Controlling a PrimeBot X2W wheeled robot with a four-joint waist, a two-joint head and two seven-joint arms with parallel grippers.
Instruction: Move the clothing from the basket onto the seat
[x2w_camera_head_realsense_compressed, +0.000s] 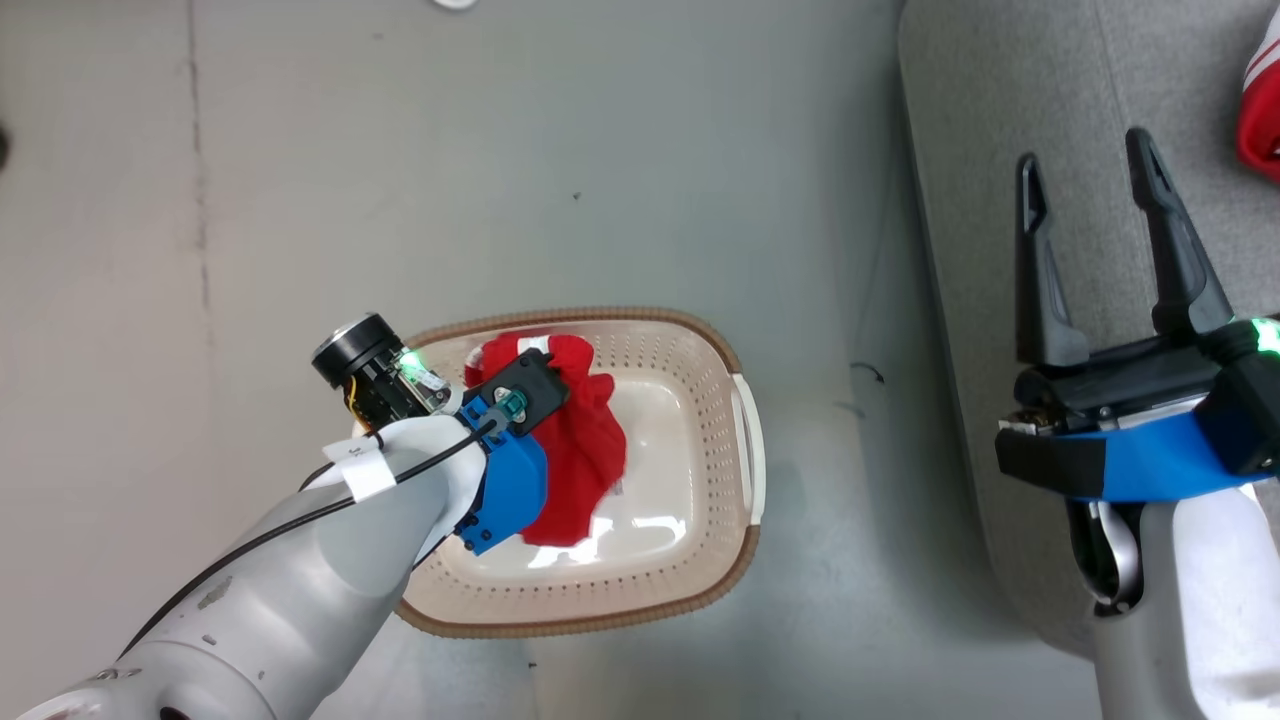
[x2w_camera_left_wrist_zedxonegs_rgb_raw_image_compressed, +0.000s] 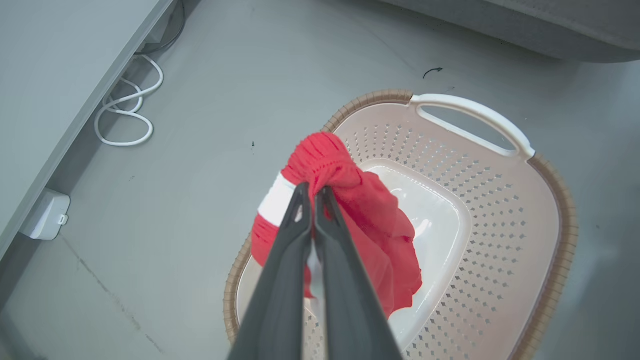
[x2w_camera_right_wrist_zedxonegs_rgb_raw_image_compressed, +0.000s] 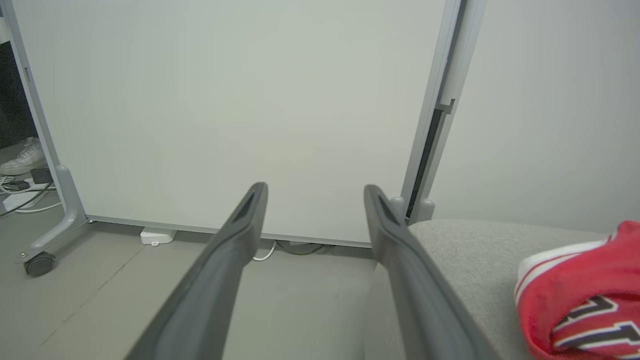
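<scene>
My left tool (x2w_camera_left_wrist_zedxonegs_rgb_raw_image_compressed: 312, 192) is pinching the shorts (x2w_camera_left_wrist_zedxonegs_rgb_raw_image_compressed: 372, 215) over the basket (x2w_camera_left_wrist_zedxonegs_rgb_raw_image_compressed: 500, 200); my right tool (x2w_camera_head_realsense_compressed: 1084, 150) hangs spread over the seat (x2w_camera_head_realsense_compressed: 990, 90), near the jersey (x2w_camera_right_wrist_zedxonegs_rgb_raw_image_compressed: 585, 295).

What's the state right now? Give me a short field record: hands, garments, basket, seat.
left hand: shut on red shorts, above basket
right hand: open, empty, over seat edge
red shorts: bunched, hanging over basket interior
jersey: lying on seat
basket: on floor, no other garment seen inside
seat: grey, to the robot's right of basket
</scene>
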